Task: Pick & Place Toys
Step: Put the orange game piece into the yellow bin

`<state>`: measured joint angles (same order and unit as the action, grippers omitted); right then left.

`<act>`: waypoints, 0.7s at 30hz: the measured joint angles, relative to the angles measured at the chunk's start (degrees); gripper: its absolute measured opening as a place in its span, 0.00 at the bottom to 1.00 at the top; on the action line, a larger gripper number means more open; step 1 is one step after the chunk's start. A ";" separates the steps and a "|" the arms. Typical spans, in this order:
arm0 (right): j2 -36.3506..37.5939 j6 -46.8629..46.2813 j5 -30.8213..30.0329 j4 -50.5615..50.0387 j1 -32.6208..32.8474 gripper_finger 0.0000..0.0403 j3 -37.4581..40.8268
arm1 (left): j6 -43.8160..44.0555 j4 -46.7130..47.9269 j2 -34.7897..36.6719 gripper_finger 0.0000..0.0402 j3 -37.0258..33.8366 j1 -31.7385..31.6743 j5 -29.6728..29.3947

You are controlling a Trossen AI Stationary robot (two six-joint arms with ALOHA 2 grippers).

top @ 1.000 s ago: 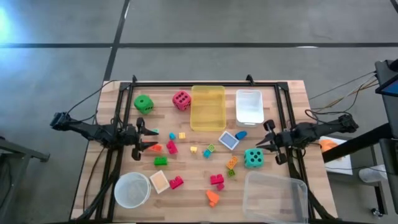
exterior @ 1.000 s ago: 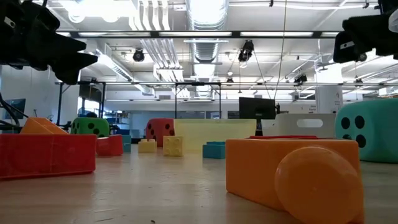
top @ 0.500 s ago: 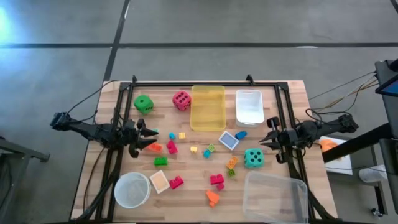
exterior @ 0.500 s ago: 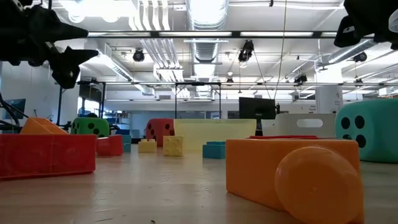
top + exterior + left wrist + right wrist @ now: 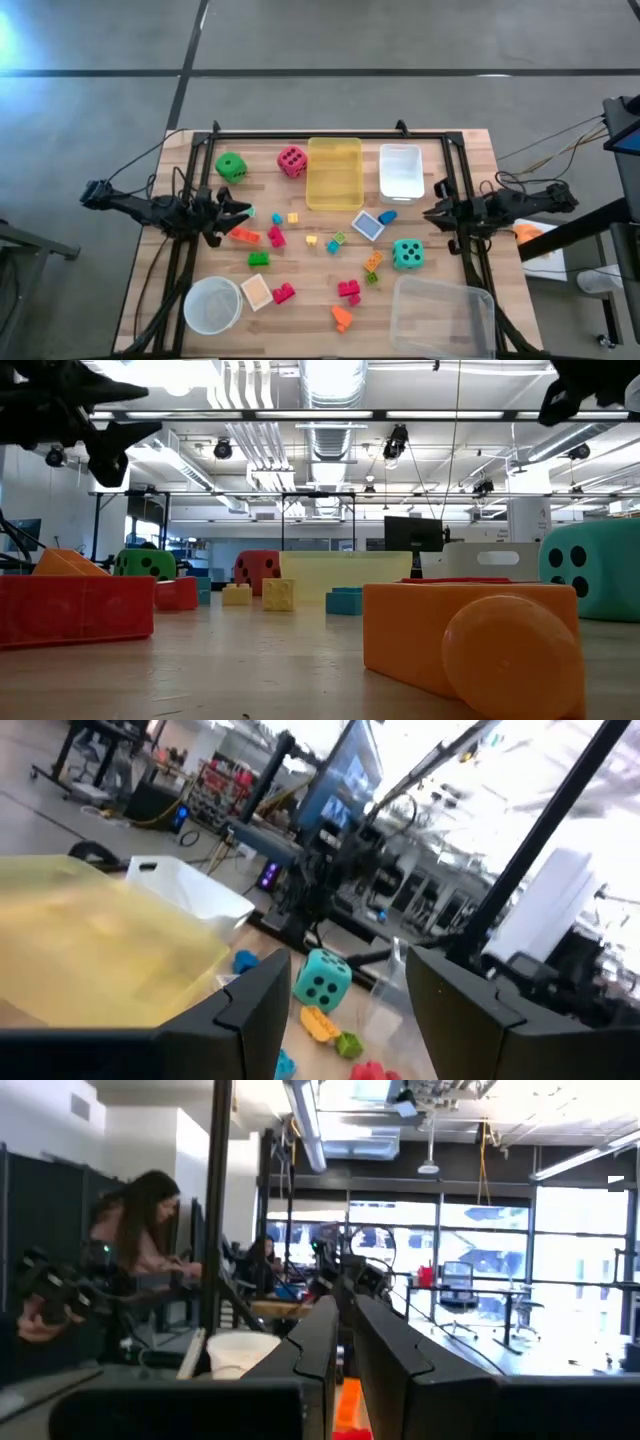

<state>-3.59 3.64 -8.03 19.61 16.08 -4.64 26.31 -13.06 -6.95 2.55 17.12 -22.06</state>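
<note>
Small plastic blocks lie scattered mid-table: orange (image 5: 245, 236), green (image 5: 259, 259), pink (image 5: 349, 289), yellow (image 5: 292, 218), blue (image 5: 387, 215). The green die (image 5: 231, 166) and pink-red die (image 5: 292, 160) sit at the far left, the teal die (image 5: 407, 254) at the right. My left gripper (image 5: 243, 210) hangs open and empty above the table's left side, just beyond the orange block; its wrist view (image 5: 350, 965) looks across to the teal die (image 5: 322, 980). My right gripper (image 5: 428, 212) is shut and empty, raised at the right beyond the teal die.
The yellow bin (image 5: 334, 172) and the white bin (image 5: 401, 170) stand at the far middle. The clear bin (image 5: 440, 315) is at the near right and the round white bowl (image 5: 212, 305) at the near left. People sit in the room beyond (image 5: 140, 1230).
Both grippers have risen and gone a little toward the table's far edge. In the low view the left one has climbed and tipped more level, and the right one has almost left the picture's top. The toys have kept still.
</note>
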 joint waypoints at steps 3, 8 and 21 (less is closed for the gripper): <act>-3.69 -0.52 0.31 -1.71 0.02 0.08 -3.66 | 0.13 6.03 -1.70 0.50 4.29 0.00 0.32; -13.27 -5.51 0.33 -3.89 0.02 0.08 -8.14 | 0.15 15.73 -7.15 0.50 10.49 0.00 0.13; -32.40 -4.05 -5.65 -4.45 0.00 0.08 -15.43 | 12.35 34.70 -23.19 0.50 20.73 0.00 0.04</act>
<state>-35.99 -0.41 -13.68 15.17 16.08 -20.07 38.65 21.64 -30.14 23.28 17.12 -22.02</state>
